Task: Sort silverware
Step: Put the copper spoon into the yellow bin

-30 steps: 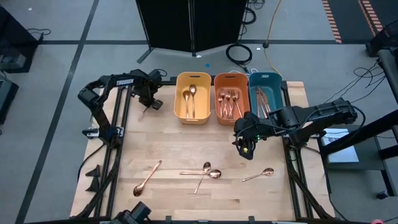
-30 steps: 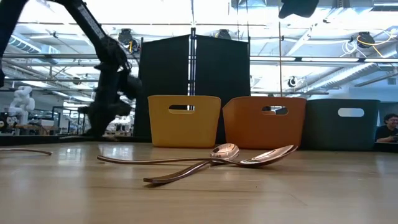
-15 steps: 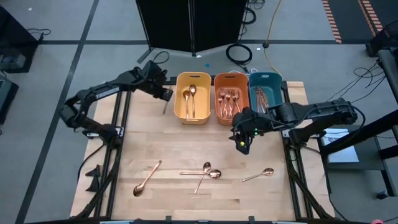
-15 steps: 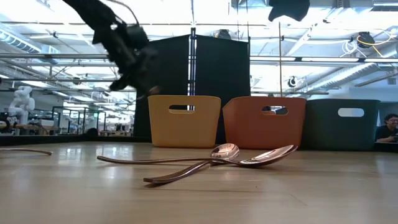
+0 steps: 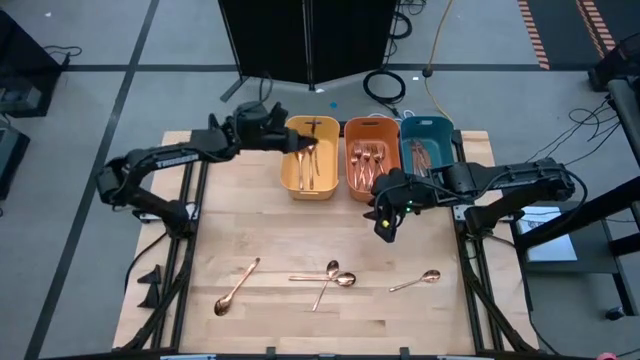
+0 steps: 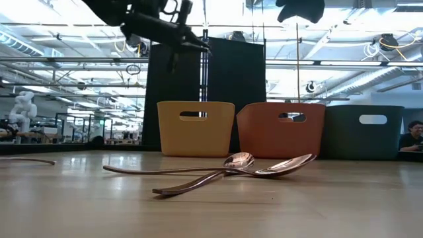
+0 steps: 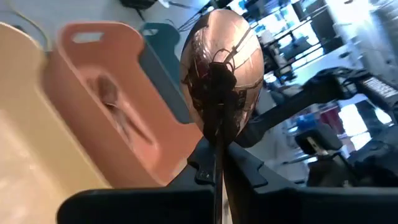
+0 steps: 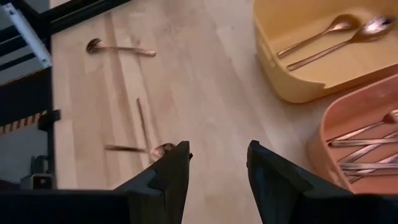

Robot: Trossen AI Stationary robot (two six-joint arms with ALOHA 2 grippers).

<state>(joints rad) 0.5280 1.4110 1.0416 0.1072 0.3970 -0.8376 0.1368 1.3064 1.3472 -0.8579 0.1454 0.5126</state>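
Your left gripper (image 5: pixel 303 146) is clamped on a spoon (image 7: pixel 219 68) above the yellow bin (image 5: pixel 290 172), its bowl jutting past the fingertips. Your right gripper (image 5: pixel 385 226) hangs with jaws partly open and empty over bare table (image 5: pixel 300 235), four spoons (image 5: pixel 332 279) lying well beyond its fingertips.

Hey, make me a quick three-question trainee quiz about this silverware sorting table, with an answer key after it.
1. True or false: the left gripper holds a spoon above the yellow bin.
2. How many spoons lie loose on the table?
3. Which bin holds forks: A yellow, B orange, C teal?

Key: 1 true. 2 four. 3 B.
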